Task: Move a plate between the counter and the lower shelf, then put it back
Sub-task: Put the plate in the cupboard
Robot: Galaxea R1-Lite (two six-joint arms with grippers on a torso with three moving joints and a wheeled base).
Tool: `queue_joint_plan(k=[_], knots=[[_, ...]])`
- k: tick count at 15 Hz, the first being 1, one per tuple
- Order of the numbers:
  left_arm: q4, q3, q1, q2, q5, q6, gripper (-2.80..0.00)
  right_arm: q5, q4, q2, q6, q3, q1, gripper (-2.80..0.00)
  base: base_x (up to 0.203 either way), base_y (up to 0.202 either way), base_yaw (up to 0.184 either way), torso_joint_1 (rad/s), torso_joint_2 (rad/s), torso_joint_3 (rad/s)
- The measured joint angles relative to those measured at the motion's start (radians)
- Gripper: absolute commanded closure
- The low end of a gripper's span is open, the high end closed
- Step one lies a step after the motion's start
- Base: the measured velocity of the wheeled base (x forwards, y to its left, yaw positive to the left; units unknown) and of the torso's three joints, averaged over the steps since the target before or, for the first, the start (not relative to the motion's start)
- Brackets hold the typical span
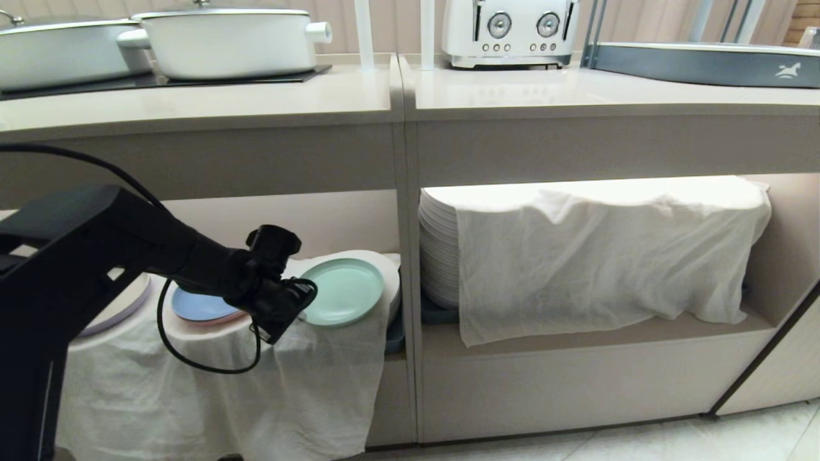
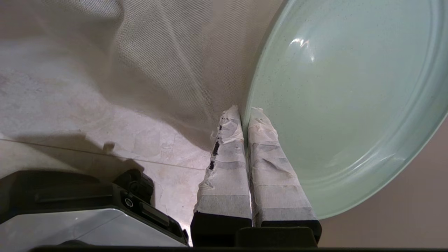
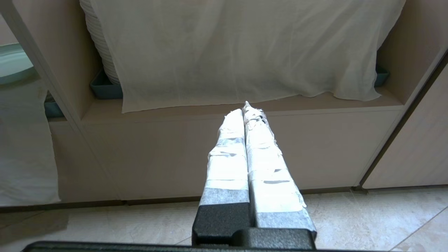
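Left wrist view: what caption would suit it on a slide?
Left pincer shut on the rim of the mint-green plate, white cloth behind.

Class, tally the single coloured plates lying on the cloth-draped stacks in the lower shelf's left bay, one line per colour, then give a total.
Mint-green plate: 1
Blue plate: 1
Pink plate: 1
Lilac-edged plate: 1
Total: 4

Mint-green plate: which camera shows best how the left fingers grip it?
The left wrist view: the plate fills the right half, its rim pinched between the taped fingers. The head view shows the whole plate, the grip hidden behind the wrist. The right wrist view catches only an edge.
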Motion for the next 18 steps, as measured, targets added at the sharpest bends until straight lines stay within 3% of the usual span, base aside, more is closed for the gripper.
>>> queue_joint_plan(k=[4,18], knots=[[0.0,-0.029,-0.012,0.015,0.015,-0.06,0.0,0.0,0.0,0.0,0.0,0.0,0.0,0.0,0.0,0.0,0.0,0.0,0.0,0.0],[0.001,-0.085,-0.037,0.067,0.114,-0.105,0.0,0.0,0.0,0.0,0.0,0.0,0.0,0.0,0.0,0.0,0.0,0.0,0.0,0.0]])
